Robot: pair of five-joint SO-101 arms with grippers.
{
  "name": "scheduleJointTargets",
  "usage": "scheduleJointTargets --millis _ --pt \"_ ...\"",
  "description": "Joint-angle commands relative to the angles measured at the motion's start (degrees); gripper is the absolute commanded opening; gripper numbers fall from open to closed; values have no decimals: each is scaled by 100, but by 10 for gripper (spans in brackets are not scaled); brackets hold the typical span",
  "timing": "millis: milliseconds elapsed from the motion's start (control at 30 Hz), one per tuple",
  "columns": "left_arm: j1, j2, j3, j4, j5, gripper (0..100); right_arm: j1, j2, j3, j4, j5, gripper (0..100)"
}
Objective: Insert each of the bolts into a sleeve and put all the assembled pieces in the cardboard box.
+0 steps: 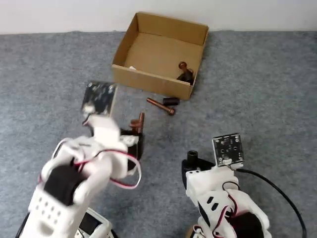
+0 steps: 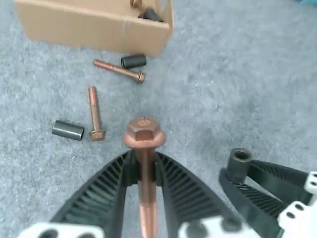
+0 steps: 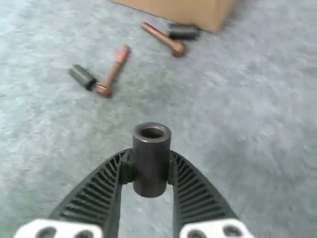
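Copper bolt (image 2: 143, 133), lower shank cut off from view, is clamped in the left gripper (image 2: 143, 157), a dark sleeve (image 3: 151, 153) is clamped in the right gripper (image 3: 150, 171) at its 4 o'clock seen from above, and the cardboard box (image 1: 148, 82) at 12 o'clock holds two pieces (image 1: 184, 73) half hidden by its wall.

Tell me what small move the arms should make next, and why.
Probably ease the left gripper toward the right gripper until the bolt lines up with the open bore of the sleeve. The left gripper is shut on a bolt, the right on a sleeve with its hole showing, and the two sit apart, side by side, so nothing is mated yet.
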Motion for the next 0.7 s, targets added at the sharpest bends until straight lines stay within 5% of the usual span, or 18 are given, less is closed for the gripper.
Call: scheduleJointTargets --millis 0,333,667 --pt "-18 -879 356 -484 -70 4 -549 31 -202 -462 202 8" --pt "9 -3156 2114 -1934 -44 4 -1859 48 404 -1473 2127 8" --pt "35 -3930 2387 -2092 -35 4 -2185 31 475 -2088 2989 8"
